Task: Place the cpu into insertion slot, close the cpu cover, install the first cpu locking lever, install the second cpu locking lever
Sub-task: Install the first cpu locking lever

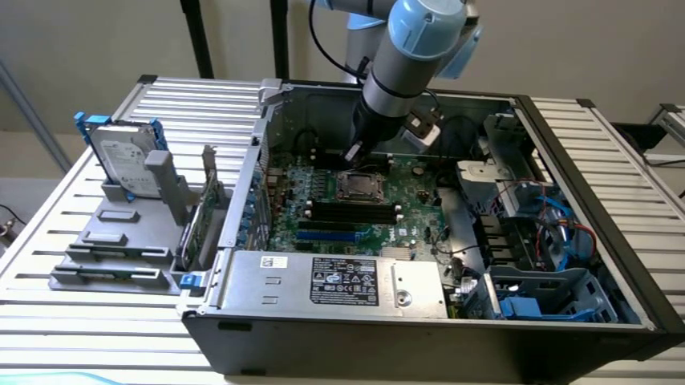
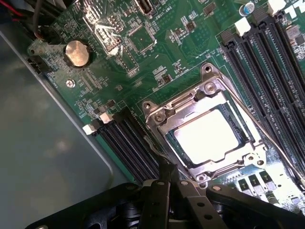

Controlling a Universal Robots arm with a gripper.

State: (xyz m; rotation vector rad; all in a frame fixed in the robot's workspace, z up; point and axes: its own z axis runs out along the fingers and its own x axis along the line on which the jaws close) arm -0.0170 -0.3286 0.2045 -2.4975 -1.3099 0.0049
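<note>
Silvery cpu cover [image 2: 209,129] beside fingers [image 2: 167,179]

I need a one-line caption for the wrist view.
Shut hand at the socket edge; cpu seated under closed cpu cover.

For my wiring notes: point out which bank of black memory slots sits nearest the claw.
The bank of black memory slots beside the insertion slot, ending right by the shut claw; the other bank lies across the socket.

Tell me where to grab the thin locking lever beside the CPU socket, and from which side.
Judging by the wrist view, take the locking lever along its bare wire run beside the cpu cover, coming straight down from above. The rod lies low along the frame, with memory slots crowding its outer side, so a narrow pinch fits best.
</note>
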